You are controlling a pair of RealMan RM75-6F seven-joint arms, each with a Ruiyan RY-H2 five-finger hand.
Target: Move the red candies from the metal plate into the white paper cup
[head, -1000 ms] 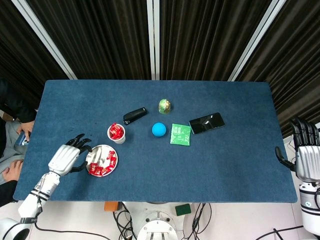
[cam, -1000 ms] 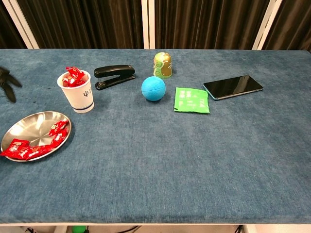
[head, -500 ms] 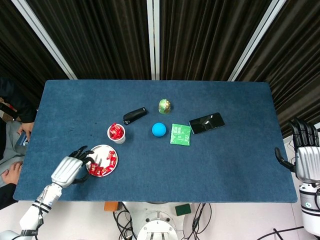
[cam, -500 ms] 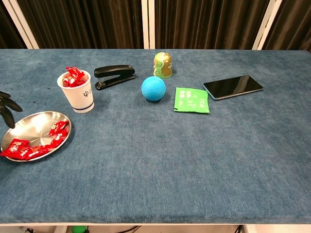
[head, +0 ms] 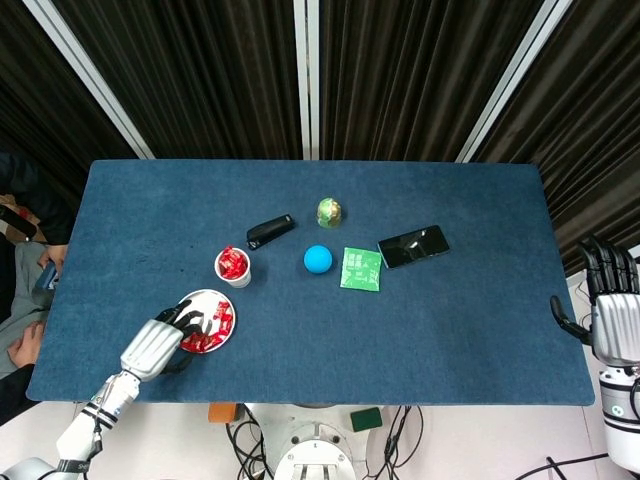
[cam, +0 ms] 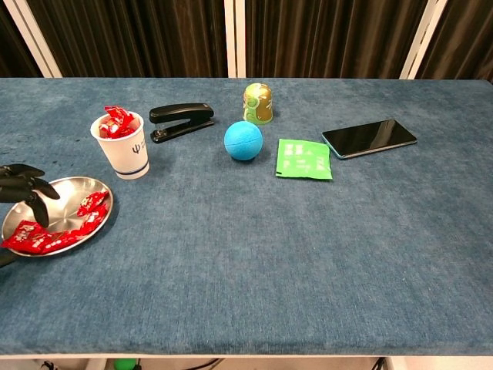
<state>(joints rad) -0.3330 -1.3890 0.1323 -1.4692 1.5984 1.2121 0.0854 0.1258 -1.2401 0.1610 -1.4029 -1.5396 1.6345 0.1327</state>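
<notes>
The left hand (head: 160, 343) is seen poised over the near-left rim of the metal plate (cam: 54, 193), its dark fingers (cam: 29, 187) spread and curved downward with nothing held between them, above the red candies (cam: 48, 235) that remain heaped on the plate's near side. A slip is judged likely here: the candies are small, glossy, crinkled wrappers lying flat and overlapping on a smooth, shallow steel dish, so one could be skidded up the sloped rim rather than pinched, or several lifted at once and dropped onto the blue cloth-covered table (head: 450, 330). The light plate itself could be nudged or tipped if its edge is pressed. The white paper cup (cam: 124, 147), a thin tapered cylinder already topped with red wrappers, is set just beyond the plate and could be toppled by a careless approach. Further out, a black stapler (cam: 181, 120), a blue ball (cam: 243, 140), a green packet (cam: 304, 159) and a dark phone (cam: 369, 137) are seen, while the right hand (head: 610, 315) is kept off the table's far-right edge, fingers extended and apart, holding nothing.
</notes>
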